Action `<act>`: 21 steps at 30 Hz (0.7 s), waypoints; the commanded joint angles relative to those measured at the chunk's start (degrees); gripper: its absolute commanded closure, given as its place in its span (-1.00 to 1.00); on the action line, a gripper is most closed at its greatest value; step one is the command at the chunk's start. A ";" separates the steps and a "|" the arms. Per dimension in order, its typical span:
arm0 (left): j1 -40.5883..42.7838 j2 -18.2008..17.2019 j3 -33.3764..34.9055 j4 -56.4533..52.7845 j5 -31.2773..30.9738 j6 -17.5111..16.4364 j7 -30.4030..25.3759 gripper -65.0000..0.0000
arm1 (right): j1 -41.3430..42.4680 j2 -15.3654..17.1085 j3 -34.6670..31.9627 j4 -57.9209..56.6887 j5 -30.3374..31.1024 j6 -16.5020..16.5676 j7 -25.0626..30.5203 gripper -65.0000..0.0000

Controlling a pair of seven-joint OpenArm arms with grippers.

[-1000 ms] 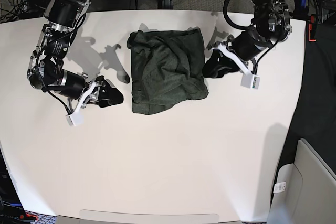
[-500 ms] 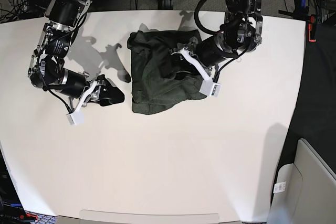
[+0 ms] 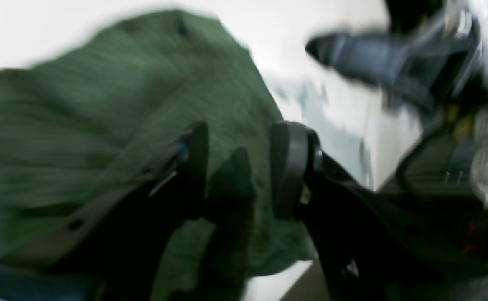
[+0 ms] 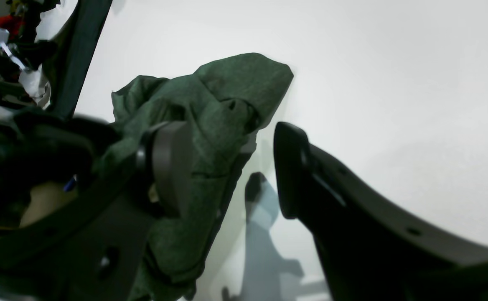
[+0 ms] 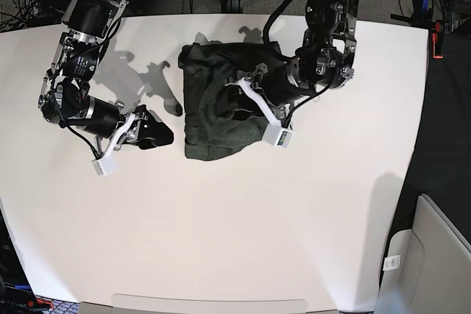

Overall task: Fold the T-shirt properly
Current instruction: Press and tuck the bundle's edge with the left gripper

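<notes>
The dark olive-green T-shirt [image 5: 202, 82] lies bunched in a rough square on the white table [image 5: 294, 218]. My left gripper [image 5: 234, 105] hangs over the shirt's middle. In the blurred left wrist view the left gripper [image 3: 240, 167] is open, high over the shirt [image 3: 102, 104], with a raised fold in view between its fingers. My right gripper [image 5: 162, 134] hangs well above the table just left of the shirt's front left corner. In the right wrist view the right gripper [image 4: 227, 171] is open and empty, and the shirt [image 4: 227, 96] lies beyond its fingers.
A grey bin or seat [image 5: 430, 255] stands off the table at the front right. Red and blue tools [image 5: 436, 34] sit past the right edge. Cables and arm mounts run along the back edge.
My left arm has swung from over the table right of the shirt to over the shirt's middle, moving leftward in the base view. The right arm has not moved.
</notes>
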 commanded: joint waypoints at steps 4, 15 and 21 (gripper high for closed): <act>-0.61 1.54 0.46 0.93 -0.76 -0.35 -1.19 0.24 | 1.30 0.39 0.11 1.12 1.68 0.32 0.82 0.00; -1.75 1.89 2.83 0.58 3.90 -0.35 -4.62 -0.07 | 1.30 0.74 0.20 1.12 1.68 0.32 0.82 0.00; -1.49 1.80 11.89 -3.47 14.89 -0.35 -10.68 -0.07 | 1.30 0.66 0.20 1.12 1.68 0.32 0.82 0.00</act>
